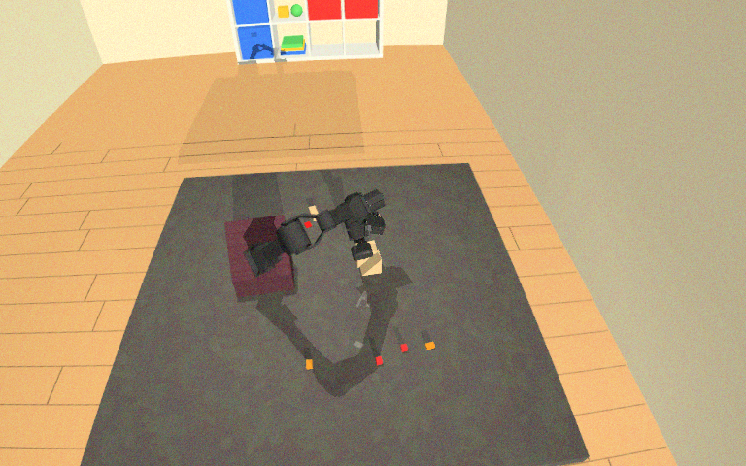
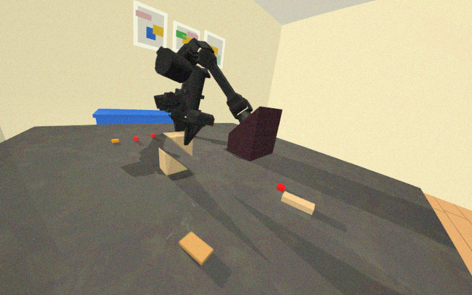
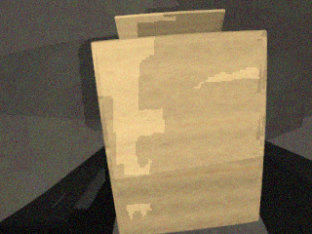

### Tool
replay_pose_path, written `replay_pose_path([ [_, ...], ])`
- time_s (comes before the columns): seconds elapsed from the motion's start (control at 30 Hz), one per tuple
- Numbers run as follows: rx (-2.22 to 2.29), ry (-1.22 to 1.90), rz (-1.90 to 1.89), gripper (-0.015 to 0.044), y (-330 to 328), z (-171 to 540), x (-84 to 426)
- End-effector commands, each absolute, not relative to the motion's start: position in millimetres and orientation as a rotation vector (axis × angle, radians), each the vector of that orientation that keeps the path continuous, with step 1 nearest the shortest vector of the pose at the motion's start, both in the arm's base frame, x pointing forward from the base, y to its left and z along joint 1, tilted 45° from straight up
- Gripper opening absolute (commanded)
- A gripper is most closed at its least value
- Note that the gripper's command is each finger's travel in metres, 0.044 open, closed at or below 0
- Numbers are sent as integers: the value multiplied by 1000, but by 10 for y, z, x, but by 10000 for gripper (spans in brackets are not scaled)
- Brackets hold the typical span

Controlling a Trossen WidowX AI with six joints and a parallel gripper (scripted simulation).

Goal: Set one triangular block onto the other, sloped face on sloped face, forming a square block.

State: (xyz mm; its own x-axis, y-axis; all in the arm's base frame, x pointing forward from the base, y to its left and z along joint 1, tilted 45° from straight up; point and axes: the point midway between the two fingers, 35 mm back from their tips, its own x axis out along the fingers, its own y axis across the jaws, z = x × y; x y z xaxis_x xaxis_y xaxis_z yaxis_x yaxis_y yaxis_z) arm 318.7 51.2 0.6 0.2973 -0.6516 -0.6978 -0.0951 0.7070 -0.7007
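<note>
Between the fingers [image 2: 185, 136], the upper triangular block [image 2: 180, 139] [image 3: 187, 132] points downward.

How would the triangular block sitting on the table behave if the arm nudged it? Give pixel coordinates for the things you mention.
The lower triangular block [image 2: 170, 165] looks stiff, with crisp edges and flat wood-like faces. It would probably slide rather than roll, since it has flat sides. Tipping seems unlikely under a gentle push, as it narrows upward.

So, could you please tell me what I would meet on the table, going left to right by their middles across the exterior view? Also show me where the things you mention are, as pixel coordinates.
small orange piece [image 1: 429, 346] [image 2: 114, 141], red cube [image 1: 404, 348] [image 2: 136, 138], another red cube [image 1: 379, 360] [image 2: 153, 135], lower triangular block [image 1: 376, 269] [image 2: 170, 164] [image 3: 179, 28], larger orange block [image 2: 195, 247], dark red pedestal [image 1: 233, 236] [image 2: 273, 116], third red cube [image 1: 308, 224] [image 2: 281, 187], pale bar [image 1: 313, 210] [image 2: 297, 203]
</note>
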Motion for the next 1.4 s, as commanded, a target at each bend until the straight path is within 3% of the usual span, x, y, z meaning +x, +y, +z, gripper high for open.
replay_pose_path([
  [0.0,-739,1238,-421,0,415,-85,3237],
  [1.37,-748,1230,-427,0,347,-147,3270],
])
